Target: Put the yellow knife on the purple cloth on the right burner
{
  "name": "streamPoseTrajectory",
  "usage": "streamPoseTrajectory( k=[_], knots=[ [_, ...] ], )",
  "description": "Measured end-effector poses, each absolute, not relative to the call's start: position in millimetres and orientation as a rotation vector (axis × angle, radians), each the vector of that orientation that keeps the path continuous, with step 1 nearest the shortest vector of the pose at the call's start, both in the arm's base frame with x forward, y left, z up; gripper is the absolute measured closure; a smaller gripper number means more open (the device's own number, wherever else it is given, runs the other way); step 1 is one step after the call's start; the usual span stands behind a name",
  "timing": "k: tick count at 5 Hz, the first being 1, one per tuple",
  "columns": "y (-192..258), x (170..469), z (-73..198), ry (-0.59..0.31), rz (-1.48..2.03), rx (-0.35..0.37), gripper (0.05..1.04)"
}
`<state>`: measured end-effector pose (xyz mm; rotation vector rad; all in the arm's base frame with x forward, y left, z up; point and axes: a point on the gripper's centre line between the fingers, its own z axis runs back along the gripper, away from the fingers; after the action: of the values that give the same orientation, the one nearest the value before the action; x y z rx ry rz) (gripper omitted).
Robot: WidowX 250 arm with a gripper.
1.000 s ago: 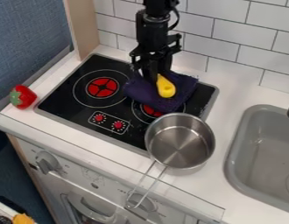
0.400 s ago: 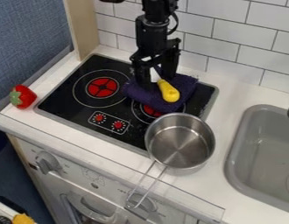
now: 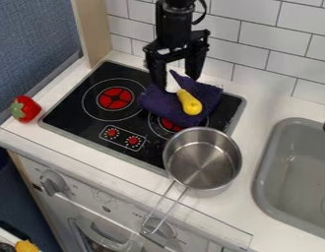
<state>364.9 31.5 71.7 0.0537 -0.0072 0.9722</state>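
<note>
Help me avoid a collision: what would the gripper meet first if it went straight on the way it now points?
Pointing down, fingers open, the gripper would probably meet the purple cloth first, close beside the yellow knife. From this angle, the gap to the cloth, if any, is unclear.

There's the black gripper [image 3: 176,82], fingers spread wide, above the yellow-handled knife [image 3: 190,104], lying on purple cloth [image 3: 162,103] across the red right burner [image 3: 170,125]!

The counter [image 3: 274,98] carries a stove [image 3: 76,112] beneath the fingers [image 3: 194,63], a red toy [image 3: 33,109] image-left of them, a pot [image 3: 201,162] nearer the camera.
</note>
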Motion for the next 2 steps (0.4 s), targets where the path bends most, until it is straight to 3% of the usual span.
streamPoseTrajectory(
  k=[2],
  knots=[
    [34.8,346.7,100.0,-0.07,0.441,0.119,0.082]
  ],
)
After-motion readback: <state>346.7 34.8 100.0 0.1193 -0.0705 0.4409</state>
